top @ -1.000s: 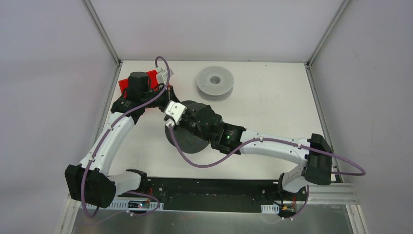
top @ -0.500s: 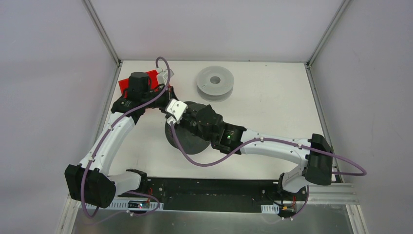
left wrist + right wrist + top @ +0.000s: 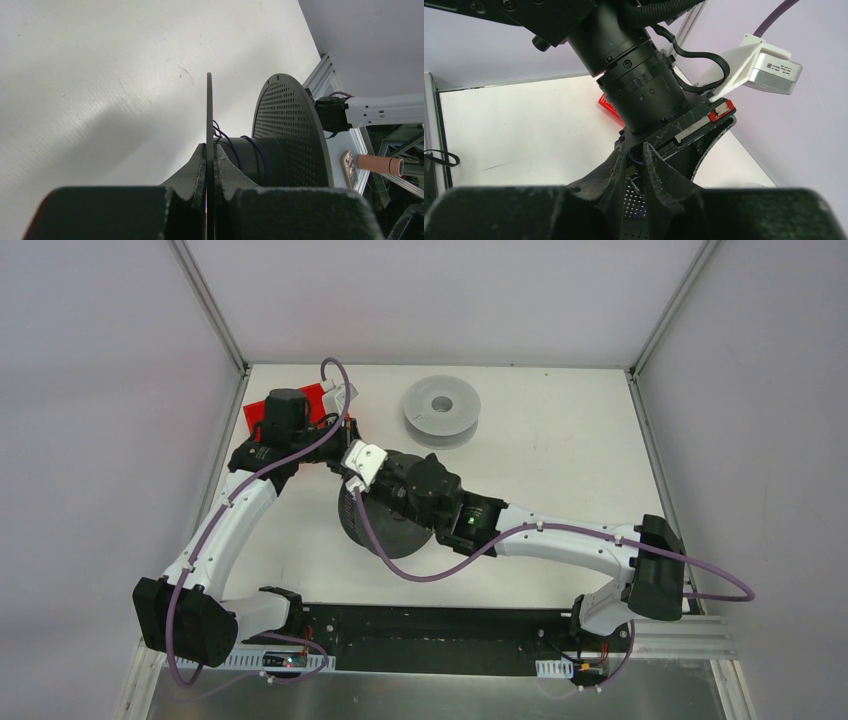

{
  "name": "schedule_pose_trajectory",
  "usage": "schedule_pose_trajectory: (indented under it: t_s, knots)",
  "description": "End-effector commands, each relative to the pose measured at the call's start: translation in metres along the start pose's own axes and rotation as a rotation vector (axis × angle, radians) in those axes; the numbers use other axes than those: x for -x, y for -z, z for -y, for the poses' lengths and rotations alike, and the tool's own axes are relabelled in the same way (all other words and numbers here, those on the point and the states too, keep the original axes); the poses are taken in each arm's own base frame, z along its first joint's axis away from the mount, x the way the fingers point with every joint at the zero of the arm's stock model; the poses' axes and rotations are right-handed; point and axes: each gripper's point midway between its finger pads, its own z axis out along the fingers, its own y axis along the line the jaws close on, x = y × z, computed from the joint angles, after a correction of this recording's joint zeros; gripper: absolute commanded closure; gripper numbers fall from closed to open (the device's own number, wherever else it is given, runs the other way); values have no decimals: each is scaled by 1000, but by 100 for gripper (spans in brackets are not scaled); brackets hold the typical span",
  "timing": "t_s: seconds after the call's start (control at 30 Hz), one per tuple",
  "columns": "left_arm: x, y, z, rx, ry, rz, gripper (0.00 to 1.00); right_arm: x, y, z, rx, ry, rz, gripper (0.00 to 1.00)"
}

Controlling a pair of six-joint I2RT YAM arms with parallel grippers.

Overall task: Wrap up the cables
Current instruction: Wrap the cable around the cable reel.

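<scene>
A dark spool (image 3: 385, 532) is held tilted in the air above the table. My left gripper (image 3: 210, 146) is shut on its thin solid flange (image 3: 209, 110). The cable (image 3: 235, 150), a very thin dark blue wire, runs in a few loose turns round the hub between that flange and the perforated flange (image 3: 290, 135). My right gripper (image 3: 634, 147) hangs over the spool just below the left arm's wrist. Its jaws stand a narrow gap apart, open, and a loop of the wire (image 3: 636, 161) shows between the tips. The perforated flange shows through the gap.
A grey empty spool (image 3: 441, 410) lies flat at the back centre. A red block (image 3: 260, 412) sits at the back left, under the left wrist. Both arms cross over the dark spool. Enclosure walls stand close on the left, back and right.
The right wrist has edged slightly up and toward the back over the spool. The left arm and the spool have stayed put.
</scene>
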Motion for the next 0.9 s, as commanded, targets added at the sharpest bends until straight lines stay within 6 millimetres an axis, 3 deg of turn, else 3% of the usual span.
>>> schedule_pose_trajectory:
  t_s: [0.0,0.13,0.3,0.53,0.6,0.77,0.87]
  knots:
    - [11,7,21,-61,-48,26,100,36,1,14,-40,-26,89,84]
    - [10,7,20,-60,-49,24,100,34,3,13,-31,-21,82,100]
    - [8,7,20,-62,-54,19,100,36,9,30,-90,-72,92,100]
    - [4,9,20,-70,-90,17,100,17,25,80,-219,-195,66,100]
    - [4,8,20,-74,-78,12,100,15,31,84,-212,-216,72,100]
    - [6,8,23,-83,-73,12,100,15,41,69,-80,-218,82,100]
    - [6,11,25,-89,-99,18,100,8,44,81,-130,-233,61,100]
